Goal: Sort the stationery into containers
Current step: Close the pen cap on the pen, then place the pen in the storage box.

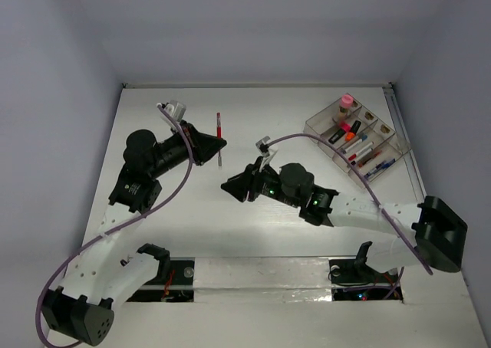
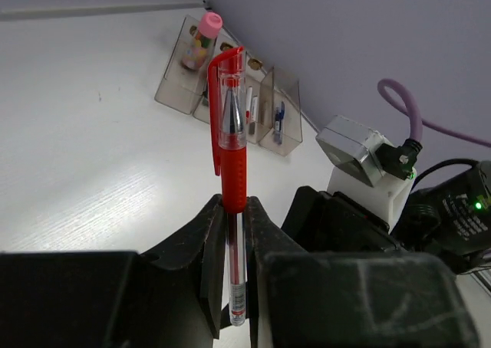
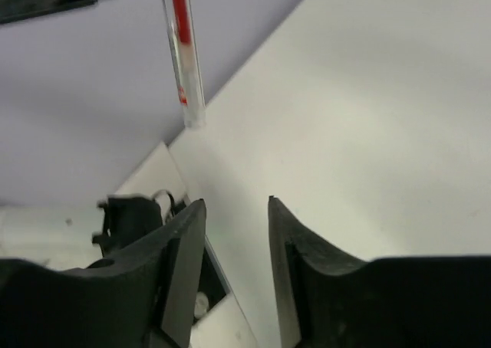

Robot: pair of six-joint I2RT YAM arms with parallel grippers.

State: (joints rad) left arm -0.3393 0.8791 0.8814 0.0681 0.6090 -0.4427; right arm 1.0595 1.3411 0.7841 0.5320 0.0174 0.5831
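A red pen (image 2: 232, 156) with a clear barrel stands upright between the fingers of my left gripper (image 2: 236, 210), which is shut on it just below the red grip. From above, the red pen (image 1: 219, 137) hangs over the table's back left part at my left gripper (image 1: 219, 144). My right gripper (image 1: 226, 185) is just right of it and nearer, pointing left. It stands open (image 3: 236, 210) with nothing between its fingers, and the pen's clear end (image 3: 184, 57) hangs above them. The clear organiser tray (image 1: 313, 123) at the back right holds a pink-capped bottle (image 1: 347, 101), an orange marker (image 1: 350, 136) and pens (image 1: 376, 164).
Purple cables (image 1: 322, 139) loop over both arms. The right arm's wrist camera block (image 2: 360, 152) sits close beside the held pen. A white taped strip (image 1: 261, 275) runs along the near edge between the two arm bases. Walls close the table at the back and sides.
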